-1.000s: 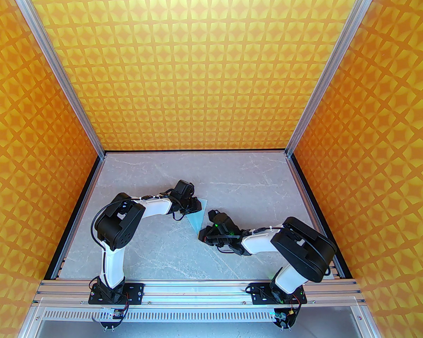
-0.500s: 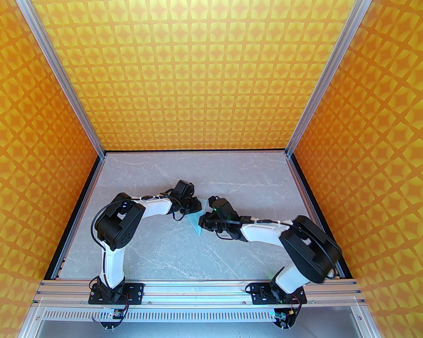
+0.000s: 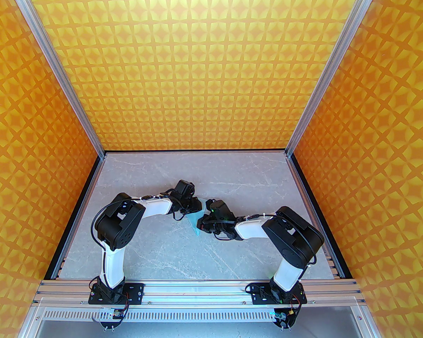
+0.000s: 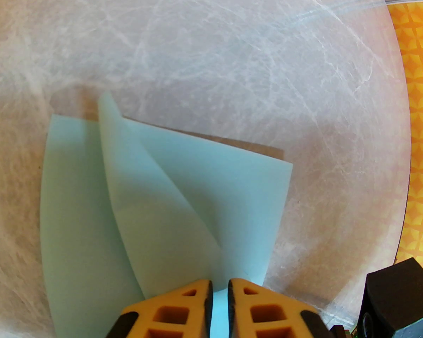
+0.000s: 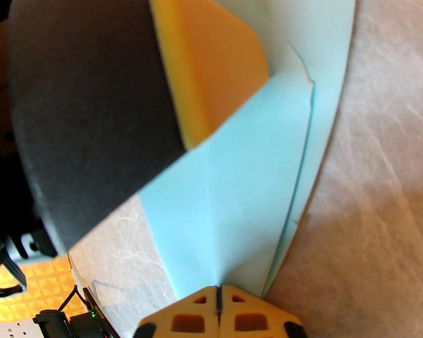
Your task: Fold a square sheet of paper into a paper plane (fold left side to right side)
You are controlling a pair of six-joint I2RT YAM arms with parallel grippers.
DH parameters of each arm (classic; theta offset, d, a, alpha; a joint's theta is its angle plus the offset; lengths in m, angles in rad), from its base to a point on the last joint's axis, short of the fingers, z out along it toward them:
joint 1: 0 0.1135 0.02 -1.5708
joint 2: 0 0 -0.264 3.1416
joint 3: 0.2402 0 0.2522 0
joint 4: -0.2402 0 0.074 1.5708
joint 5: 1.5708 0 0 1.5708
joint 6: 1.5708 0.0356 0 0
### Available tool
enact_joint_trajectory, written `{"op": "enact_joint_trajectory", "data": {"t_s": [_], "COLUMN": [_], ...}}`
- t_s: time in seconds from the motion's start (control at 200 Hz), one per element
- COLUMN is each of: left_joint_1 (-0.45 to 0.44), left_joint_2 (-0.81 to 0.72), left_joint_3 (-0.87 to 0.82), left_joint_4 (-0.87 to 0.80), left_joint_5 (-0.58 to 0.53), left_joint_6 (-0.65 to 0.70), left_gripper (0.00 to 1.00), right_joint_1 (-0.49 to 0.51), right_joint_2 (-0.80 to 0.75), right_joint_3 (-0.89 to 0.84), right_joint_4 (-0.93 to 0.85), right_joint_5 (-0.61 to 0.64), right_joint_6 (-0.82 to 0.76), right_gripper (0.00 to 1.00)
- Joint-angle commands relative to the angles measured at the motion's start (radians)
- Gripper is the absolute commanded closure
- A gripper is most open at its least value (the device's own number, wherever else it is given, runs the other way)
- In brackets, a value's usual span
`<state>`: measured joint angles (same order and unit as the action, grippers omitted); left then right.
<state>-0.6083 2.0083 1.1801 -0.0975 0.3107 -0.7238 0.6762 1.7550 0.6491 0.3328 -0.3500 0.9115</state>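
A thin, pale light-blue sheet of paper (image 4: 232,195), creased into overlapping flaps, lies on the grey marbled surface (image 3: 162,252). In the overhead view it shows as a narrow sliver between the two arms, its point towards their bases.

The left tool (image 4: 219,287) stands at the paper's far-left side. Its orange fingers are a narrow slit apart, with blue paper showing in the slit, and the tips sit down on the sheet. I cannot tell whether they nip a layer or merely press on it. Beyond these tips one flap bows up off the layer beneath.

The right tool (image 5: 217,289) is at the paper's right side. Its fingers are closed together, with only a thin dark line between them, clamped on the edge of a flap. That flap rises off the paler layer below and passes behind the left tool's orange finger (image 5: 211,65), which rests on the paper.
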Motion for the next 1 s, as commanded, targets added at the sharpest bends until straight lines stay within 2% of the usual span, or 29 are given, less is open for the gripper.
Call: {"op": "enact_joint_trajectory", "data": {"t_s": [0.0, 0.35, 0.525, 0.61, 0.845, 0.995], "left_joint_1": [0.038, 0.109, 0.109, 0.097, 0.043, 0.011], "left_joint_2": [0.036, 0.11, 0.114, 0.093, 0.011, -0.031], "left_joint_3": [0.032, 0.124, 0.132, 0.092, -0.045, -0.099], "left_joint_4": [-0.085, -0.103, -0.102, -0.085, -0.029, -0.012], "left_joint_5": [-0.05, -0.048, -0.03, -0.03, -0.034, -0.047], "left_joint_6": [0.05, 0.117, 0.111, 0.09, 0.002, -0.041], "left_gripper": [0.82, 0.81, 0.82, 0.82, 0.82, 0.82], "right_joint_1": [0.0, 0.013, 0.016, 0.014, 0.014, 0.014], "right_joint_2": [0.052, 0.086, 0.1, 0.058, -0.159, -0.181], "right_joint_3": [-0.06, -0.073, -0.071, -0.067, -0.002, 0.06], "right_joint_4": [-0.063, -0.043, -0.032, -0.041, -0.206, -0.268], "right_joint_5": [-0.001, -0.017, -0.018, -0.015, 0.032, 0.04], "right_joint_6": [-0.006, -0.002, 0.001, -0.008, -0.064, -0.071], "right_gripper": [0.99, 1.0, 1.0, 1.0, 1.0, 1.0]}}
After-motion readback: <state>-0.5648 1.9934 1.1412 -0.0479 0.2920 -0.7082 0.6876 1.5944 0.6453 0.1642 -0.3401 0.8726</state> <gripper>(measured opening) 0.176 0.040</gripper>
